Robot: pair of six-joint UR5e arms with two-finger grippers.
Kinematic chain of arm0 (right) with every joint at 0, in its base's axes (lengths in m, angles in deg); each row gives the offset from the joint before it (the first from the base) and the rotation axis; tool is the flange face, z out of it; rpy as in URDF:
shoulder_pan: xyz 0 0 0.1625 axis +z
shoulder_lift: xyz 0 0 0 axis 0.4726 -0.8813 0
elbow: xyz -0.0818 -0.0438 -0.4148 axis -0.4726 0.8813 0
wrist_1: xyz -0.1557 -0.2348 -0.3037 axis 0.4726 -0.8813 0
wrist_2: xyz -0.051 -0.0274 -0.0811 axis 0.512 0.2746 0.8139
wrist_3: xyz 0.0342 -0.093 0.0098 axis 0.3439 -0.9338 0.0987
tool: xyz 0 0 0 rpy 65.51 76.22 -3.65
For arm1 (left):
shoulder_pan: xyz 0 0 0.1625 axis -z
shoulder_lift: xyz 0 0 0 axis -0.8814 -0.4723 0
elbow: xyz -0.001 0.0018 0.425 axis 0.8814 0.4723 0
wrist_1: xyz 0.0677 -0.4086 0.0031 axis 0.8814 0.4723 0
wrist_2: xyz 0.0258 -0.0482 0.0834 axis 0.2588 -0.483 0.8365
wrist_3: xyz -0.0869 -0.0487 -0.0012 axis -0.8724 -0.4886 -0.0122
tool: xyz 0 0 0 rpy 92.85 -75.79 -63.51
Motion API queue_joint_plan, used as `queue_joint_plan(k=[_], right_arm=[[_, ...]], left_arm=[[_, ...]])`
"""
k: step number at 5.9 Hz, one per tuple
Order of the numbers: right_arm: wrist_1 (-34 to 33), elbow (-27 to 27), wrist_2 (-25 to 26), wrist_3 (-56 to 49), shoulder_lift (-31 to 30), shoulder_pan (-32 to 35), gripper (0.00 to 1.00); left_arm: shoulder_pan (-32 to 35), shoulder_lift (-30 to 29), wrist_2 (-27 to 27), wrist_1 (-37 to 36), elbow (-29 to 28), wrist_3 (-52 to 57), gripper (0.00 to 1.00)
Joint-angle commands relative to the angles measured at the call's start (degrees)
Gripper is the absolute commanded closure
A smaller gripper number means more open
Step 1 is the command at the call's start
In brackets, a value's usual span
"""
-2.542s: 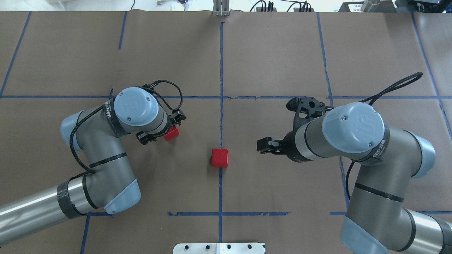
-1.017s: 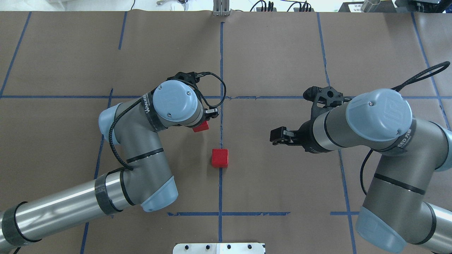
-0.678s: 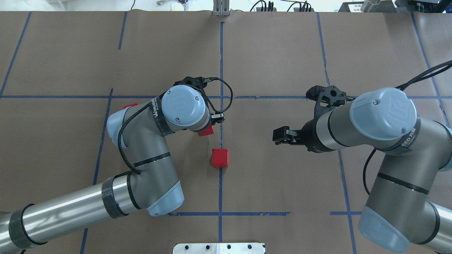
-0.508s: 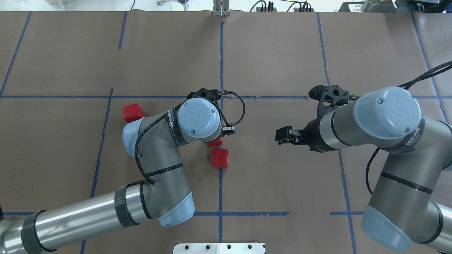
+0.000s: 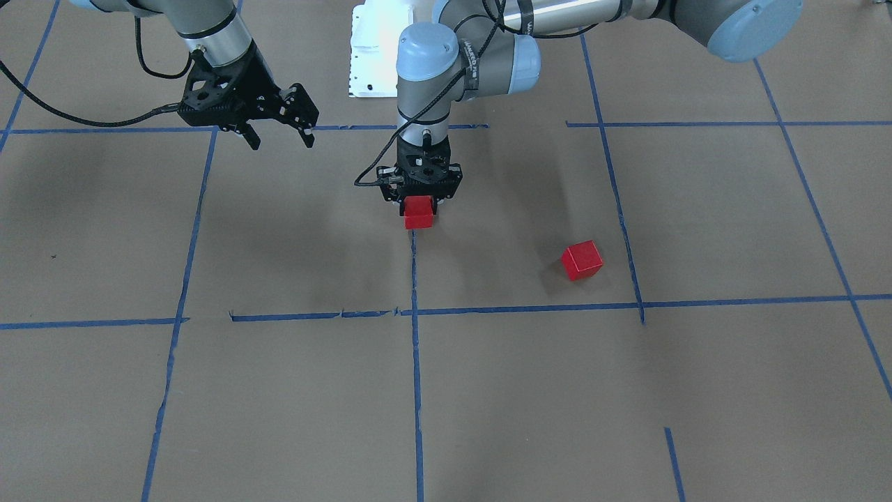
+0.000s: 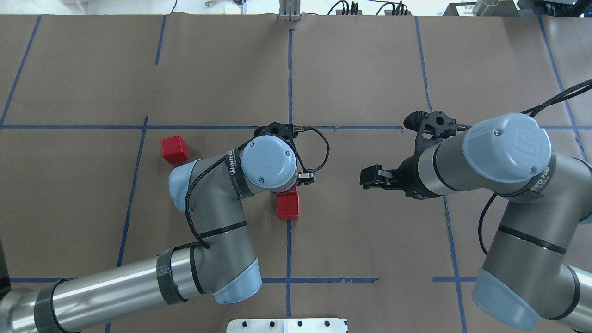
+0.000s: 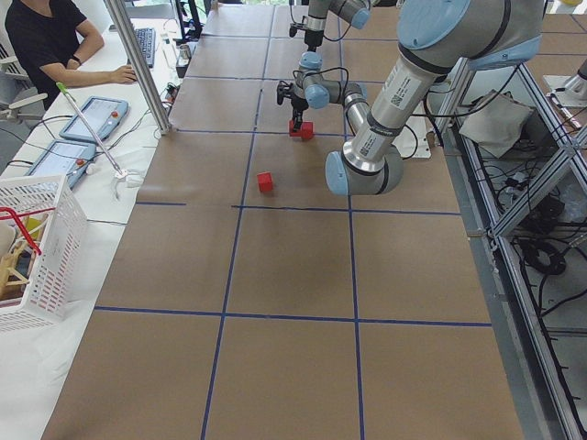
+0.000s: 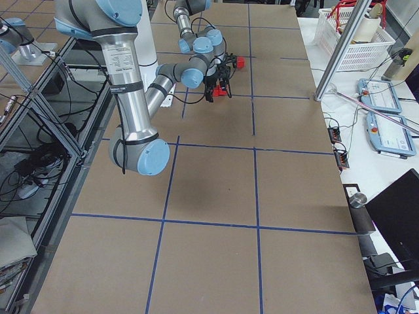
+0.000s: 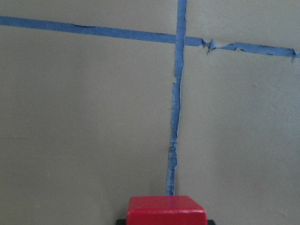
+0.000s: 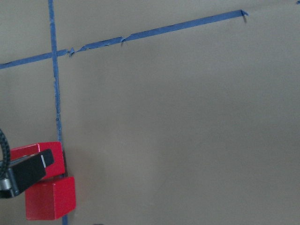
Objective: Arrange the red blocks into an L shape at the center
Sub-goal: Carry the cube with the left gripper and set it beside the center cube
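My left gripper (image 5: 419, 203) points straight down and is shut on a red block (image 5: 418, 213) at the center (image 6: 351, 203), on the vertical blue tape line (image 6: 289, 83). In the overhead view my wrist hides most of this block (image 6: 291, 190). It sits against the far side of a second red block (image 6: 287, 206) resting on the line. The right wrist view shows both, the held one (image 10: 35, 154) and the resting one (image 10: 50, 198). The third red block (image 6: 174, 149) lies alone to the left. My right gripper (image 5: 279, 136) is open and empty, hovering right of center.
A white base plate (image 6: 286, 325) lies at the near table edge. A metal post (image 6: 289, 10) and cables stand at the far edge. In the left side view an operator (image 7: 50, 41), tablets and a white basket (image 7: 32, 247) are beside the table.
My left arm has carried its red block rightward and nearer, up against the center block. The third block is uncovered behind it. My right arm has drawn back slightly to the right.
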Motion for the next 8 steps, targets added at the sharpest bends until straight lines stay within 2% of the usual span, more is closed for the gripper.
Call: queue_joint_plan(k=[1,8], right_arm=[[0.0,0.1,0.0,0.1,-0.1,0.0,0.00],[0.0,0.2,0.1,0.0,-0.2,0.0,0.00]], left_arm=[[-0.3,0.1,0.1,0.1,-0.1,0.1,0.94],[-0.5,-0.1,0.2,0.5,-0.5,1.4,0.88]])
